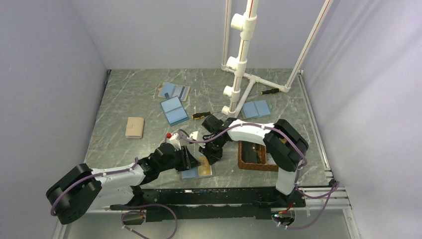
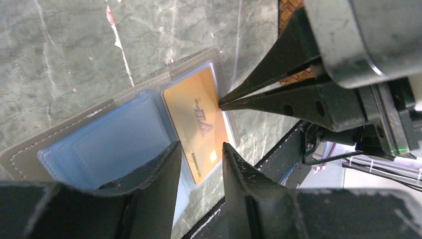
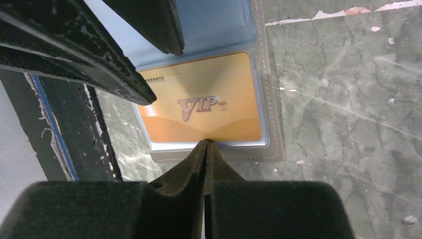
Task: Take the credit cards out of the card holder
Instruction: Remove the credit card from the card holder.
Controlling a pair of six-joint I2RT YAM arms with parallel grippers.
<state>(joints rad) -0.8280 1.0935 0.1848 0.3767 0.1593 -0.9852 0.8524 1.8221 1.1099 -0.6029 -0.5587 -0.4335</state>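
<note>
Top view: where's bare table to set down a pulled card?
Free: marble between the tan closed holder and the left arm; also the far-left corner behind that holder. Crowded: the card holder, with left fingers and right fingers meeting over it, wicker tray beside; blue holders clutter mid-table.

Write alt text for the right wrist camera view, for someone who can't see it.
The right gripper, shut, has its tips at the near edge of a gold VIP card in the open card holder, on a grey marbled table. The left gripper hangs at the upper left, fingers apart, over the holder's blue inside.
</note>
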